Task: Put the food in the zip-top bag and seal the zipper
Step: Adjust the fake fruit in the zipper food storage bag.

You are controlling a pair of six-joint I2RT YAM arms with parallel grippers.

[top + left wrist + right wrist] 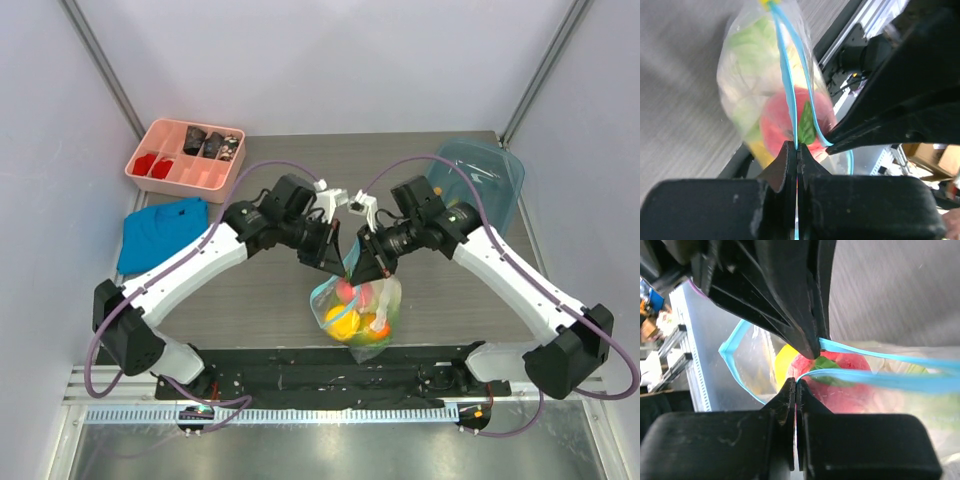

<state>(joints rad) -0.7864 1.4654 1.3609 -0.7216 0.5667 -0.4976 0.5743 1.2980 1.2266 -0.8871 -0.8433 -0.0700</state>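
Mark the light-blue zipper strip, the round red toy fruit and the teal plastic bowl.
light-blue zipper strip [785, 75]: left wrist view, middle of its straight run
round red toy fruit [776, 122]: left wrist view, its left half
teal plastic bowl [500, 190]: top view, its right wall

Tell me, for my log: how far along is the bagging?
Done: the red, yellow and green toy produce sits inside the clear crinkly plastic bag. In hand: left hand and right hand each pinch one side of the thin light-blue zipper strip. To do: the two sides gape apart, so sealing remains.
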